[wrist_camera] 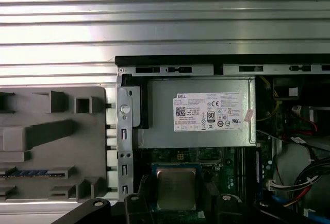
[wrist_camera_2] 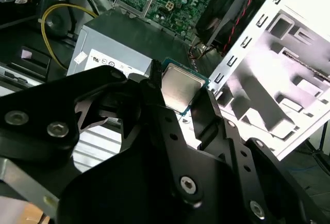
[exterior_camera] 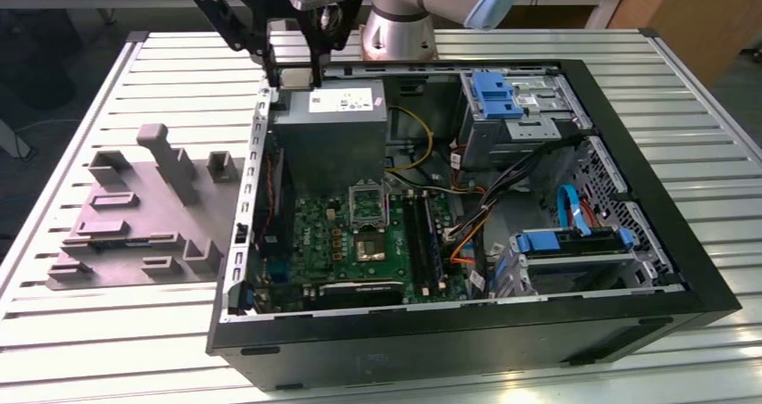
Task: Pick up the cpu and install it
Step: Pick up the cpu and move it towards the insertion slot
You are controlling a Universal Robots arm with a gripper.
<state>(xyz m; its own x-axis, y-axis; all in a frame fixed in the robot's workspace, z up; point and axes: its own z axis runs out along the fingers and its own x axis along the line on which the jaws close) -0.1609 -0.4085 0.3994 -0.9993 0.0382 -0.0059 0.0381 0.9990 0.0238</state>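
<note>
The cpu (wrist_camera_2: 180,87), a small flat square chip with a pale silvery top and a green edge, is clamped between my two black fingers in both wrist views. My gripper (wrist_camera_2: 179,89) is shut on it. In the first wrist view the cpu (wrist_camera: 176,188) hangs over the green motherboard, just beyond the grey power-supply box (wrist_camera: 201,113). In the exterior view my gripper (exterior_camera: 293,70) hovers above the back corner of the open computer case, over the power-supply box (exterior_camera: 334,127). The metal-framed socket (exterior_camera: 360,243) with a dark centre lies lower on the motherboard, apart from the gripper.
A grey-purple plastic tray (exterior_camera: 131,217) with raised blocks lies on the slatted table at the exterior view's left of the case. The black case wall (exterior_camera: 476,342) surrounds the board. Blue-latched drive bays (exterior_camera: 512,101), cables (exterior_camera: 476,217) and a yellow wire (exterior_camera: 417,141) crowd the exterior view's right.
</note>
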